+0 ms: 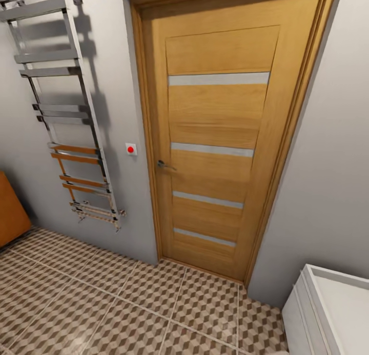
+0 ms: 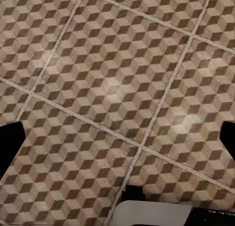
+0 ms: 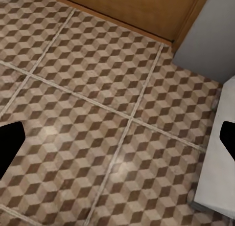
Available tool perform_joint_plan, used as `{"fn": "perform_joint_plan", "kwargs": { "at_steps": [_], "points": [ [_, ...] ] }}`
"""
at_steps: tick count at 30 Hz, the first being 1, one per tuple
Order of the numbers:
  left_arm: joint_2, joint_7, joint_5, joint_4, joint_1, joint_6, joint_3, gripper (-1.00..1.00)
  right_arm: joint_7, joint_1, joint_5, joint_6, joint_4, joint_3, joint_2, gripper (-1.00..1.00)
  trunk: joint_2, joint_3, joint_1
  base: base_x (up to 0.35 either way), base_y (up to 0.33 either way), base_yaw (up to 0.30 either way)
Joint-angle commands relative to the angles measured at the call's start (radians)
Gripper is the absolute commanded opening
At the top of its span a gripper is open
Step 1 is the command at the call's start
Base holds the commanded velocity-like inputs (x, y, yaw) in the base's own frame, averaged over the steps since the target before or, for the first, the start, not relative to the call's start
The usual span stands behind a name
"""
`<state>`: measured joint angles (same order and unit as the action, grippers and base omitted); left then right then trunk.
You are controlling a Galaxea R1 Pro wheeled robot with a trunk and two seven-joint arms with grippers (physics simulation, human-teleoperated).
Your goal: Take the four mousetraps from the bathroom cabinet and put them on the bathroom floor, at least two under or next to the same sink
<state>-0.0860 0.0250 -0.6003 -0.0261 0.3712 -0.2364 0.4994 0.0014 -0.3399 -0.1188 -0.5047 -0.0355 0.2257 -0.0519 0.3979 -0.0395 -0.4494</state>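
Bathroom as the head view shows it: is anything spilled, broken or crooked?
Nothing stands out. The door is shut, the towel rail hangs on the wall, and the floor tiles show no spill or damage.

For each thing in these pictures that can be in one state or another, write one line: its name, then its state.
door: shut in its frame.
door handle: level, not pressed down.
towel rail: bare, no towel on it.
left gripper: open, nothing between the fingers, above the bathroom floor.
right gripper: open, holding nothing.
sink: only its corner shows; state hidden.
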Motion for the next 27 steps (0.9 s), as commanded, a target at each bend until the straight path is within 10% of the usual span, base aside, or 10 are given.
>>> {"fn": "perform_joint_plan", "kwargs": {
  "at_steps": [1, 27],
  "points": [
    [0.0, 0.003, -0.006, 0.0, 0.001, -0.002, 0.008, 1.0, 0.0, -0.001, -0.01, -0.003, 0.0, 0.009, 0.0, 1.0, 0.002, -0.002, -0.001, 0.0, 0.0, 0.239],
    [0.0, 0.003, -0.006, 0.001, 0.001, -0.002, 0.008, 1.0, 0.0, -0.001, -0.01, -0.004, 0.0, 0.009, 0.0, 1.0, 0.002, -0.002, -0.001, 0.0, 0.0, 0.239]
  ]
}}
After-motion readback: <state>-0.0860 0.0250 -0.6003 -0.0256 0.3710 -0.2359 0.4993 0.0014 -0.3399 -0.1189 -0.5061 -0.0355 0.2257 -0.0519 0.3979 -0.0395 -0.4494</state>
